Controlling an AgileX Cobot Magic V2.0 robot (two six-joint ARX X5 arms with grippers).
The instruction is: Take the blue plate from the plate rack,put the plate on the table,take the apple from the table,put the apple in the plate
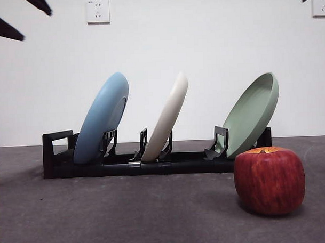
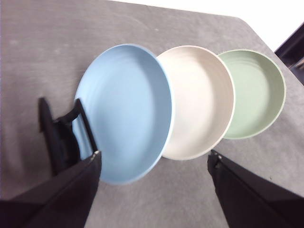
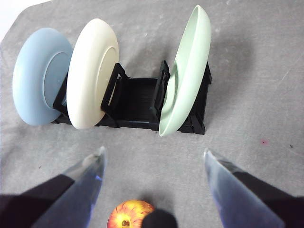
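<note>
The blue plate (image 1: 102, 117) leans in the end slot of the plate rack (image 1: 126, 165), next to the rack's boxy end piece, on the dark grey table (image 1: 128, 218). The left gripper (image 2: 154, 164) hangs above it with its fingers (image 2: 78, 183) spread wide and touching nothing; in the left wrist view one finger lies over the plate's rim by the rack's end piece, the other just at the near edge of the cream-white plate (image 1: 166, 118). The right gripper (image 3: 154, 159) also has its fingers spread and empty, high above the apple (image 1: 269, 180), which sits on the table just in front of the rack's other end, below the pale green plate (image 1: 251, 114). Three plates stand in the rack, one of each colour, and there is one apple.
</note>
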